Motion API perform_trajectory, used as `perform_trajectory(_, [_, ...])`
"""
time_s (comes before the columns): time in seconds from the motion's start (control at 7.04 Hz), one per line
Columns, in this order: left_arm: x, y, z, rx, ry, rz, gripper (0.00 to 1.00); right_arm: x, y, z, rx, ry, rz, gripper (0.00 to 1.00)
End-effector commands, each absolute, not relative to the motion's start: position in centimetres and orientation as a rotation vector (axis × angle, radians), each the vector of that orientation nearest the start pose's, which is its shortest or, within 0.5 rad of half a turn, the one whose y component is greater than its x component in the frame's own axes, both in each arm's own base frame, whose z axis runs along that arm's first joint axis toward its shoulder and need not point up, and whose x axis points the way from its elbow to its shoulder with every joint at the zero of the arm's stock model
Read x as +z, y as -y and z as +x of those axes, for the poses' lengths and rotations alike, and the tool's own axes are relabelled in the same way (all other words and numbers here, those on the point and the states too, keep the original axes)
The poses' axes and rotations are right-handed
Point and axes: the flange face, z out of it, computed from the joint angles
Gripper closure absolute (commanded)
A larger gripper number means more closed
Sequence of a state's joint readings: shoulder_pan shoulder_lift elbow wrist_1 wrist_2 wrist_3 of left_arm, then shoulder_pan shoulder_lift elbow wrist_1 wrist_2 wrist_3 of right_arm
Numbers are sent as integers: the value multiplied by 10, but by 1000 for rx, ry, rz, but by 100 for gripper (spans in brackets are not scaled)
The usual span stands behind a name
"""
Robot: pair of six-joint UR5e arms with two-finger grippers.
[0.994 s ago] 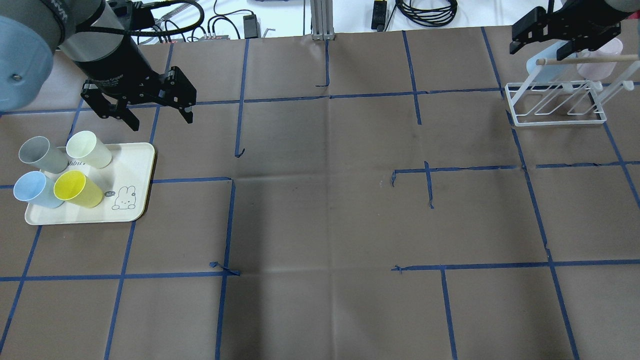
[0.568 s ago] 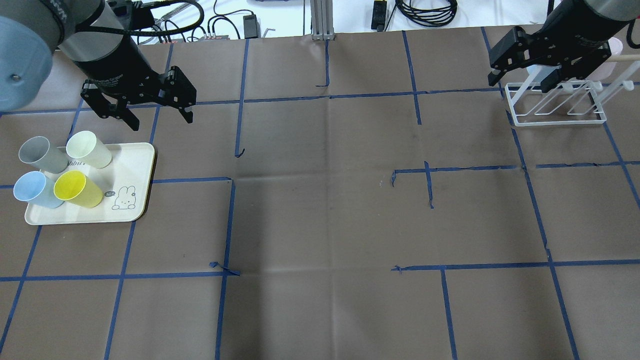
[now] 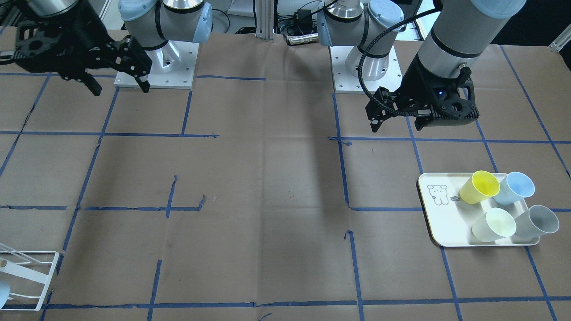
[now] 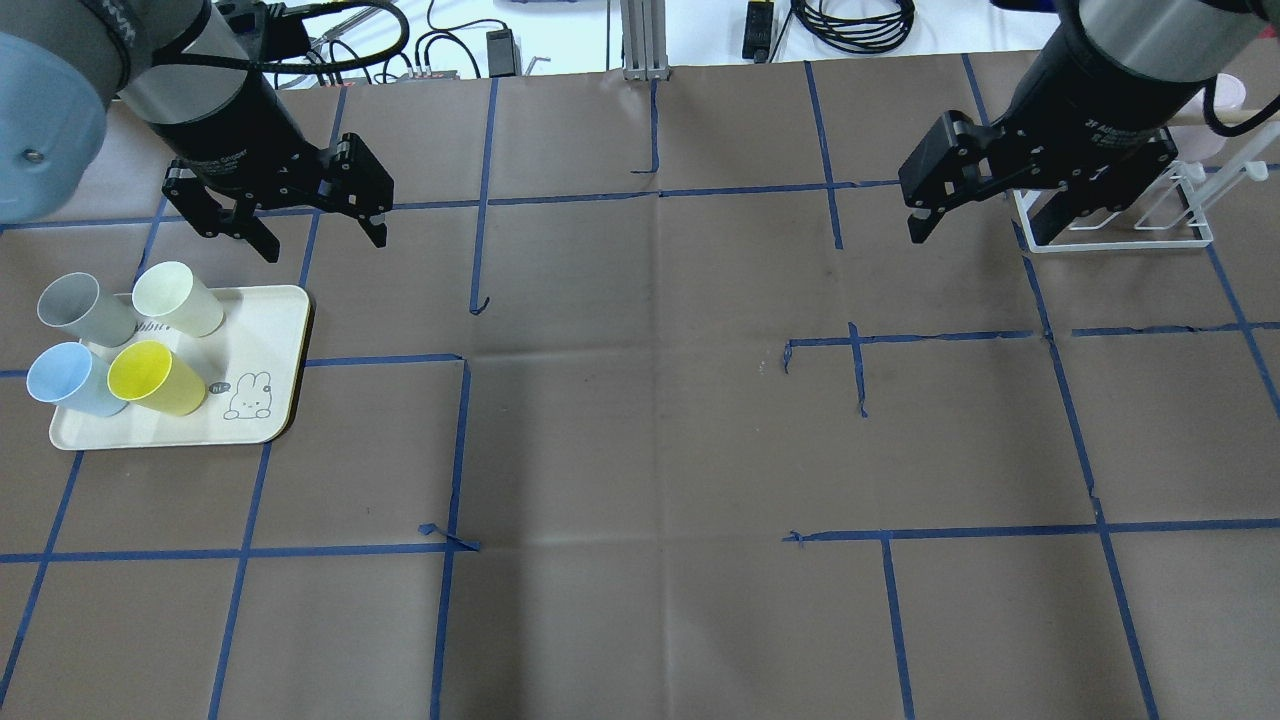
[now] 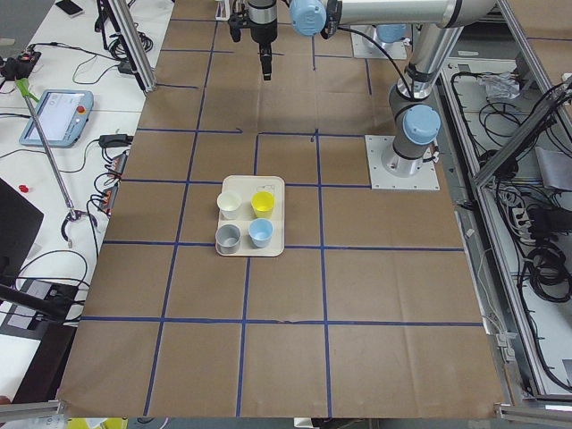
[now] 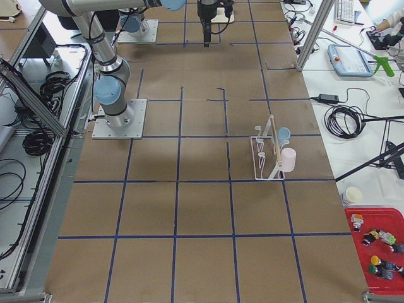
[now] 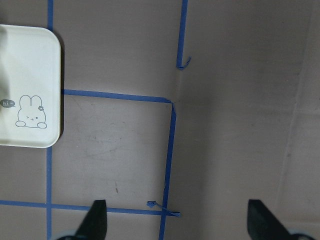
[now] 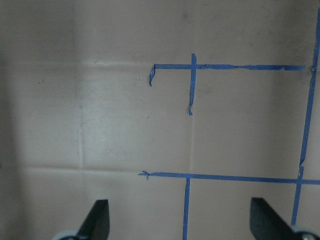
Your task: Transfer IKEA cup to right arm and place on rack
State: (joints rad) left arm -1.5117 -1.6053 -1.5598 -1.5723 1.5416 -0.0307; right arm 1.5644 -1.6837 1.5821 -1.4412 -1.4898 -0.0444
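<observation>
Frontally, the left end effector (image 3: 398, 124) hangs above the bench (image 3: 267, 178) with its fingers spread wide and nothing held, between its base and the tray (image 3: 446, 234). Four cups stand mouth-up on the tray. The yellow cup (image 3: 479, 187) and blue cup (image 3: 515, 188) sit side by side nearer the robot, with the cream cup (image 3: 494, 225) and grey cup (image 3: 537, 221) in front of them. A rabbit drawing (image 3: 437, 195) marks the tray's bare end. The right end effector (image 3: 119, 88) is just as wide and empty, near its own base. The rack (image 3: 31, 278) sits at the lower left corner, cut by the frame edge and well apart from the tray.

Overhead, the right arm (image 4: 1110, 90) crosses in front of the rack and hides its upper rods. Only a sliver of the pink cup (image 4: 1232, 92) shows. The right end effector hovers just beside the rack's end, over blue tape (image 4: 600, 198). The left one is near the tray's edge and touches no cup.

From the left end, the four cups form a two-by-two block on the tray.

From the right end, the rack stands on the bench with the pink cup and a racked blue cup (image 6: 284, 134) on its side away from the robot. A red bin (image 6: 379, 249) lies off the bench.

On the left wrist view, two fingertips (image 7: 97, 222) sit far apart, and the tray's corner is at the left.

On the right wrist view, the fingertips are far apart over taped bench.
</observation>
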Motion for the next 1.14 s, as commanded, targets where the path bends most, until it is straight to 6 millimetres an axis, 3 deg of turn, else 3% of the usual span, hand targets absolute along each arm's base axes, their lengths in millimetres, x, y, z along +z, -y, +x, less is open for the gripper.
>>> perform_trajectory(0.0, [476, 512, -106, 38, -3167, -146, 1, 512, 435, 148, 91, -3069, -70, 0])
perform_trajectory(0.28, [476, 511, -107, 38, -3168, -142, 1, 483, 426, 148, 164, -3069, -65, 0])
perform_trajectory(0.71, [477, 511, -106, 36, -3168, -144, 1, 491, 423, 145, 140, -3132, 8, 0])
perform_trajectory(0.99, [477, 511, -107, 36, -3168, -144, 1, 493, 421, 158, 91, -3165, -54, 0])
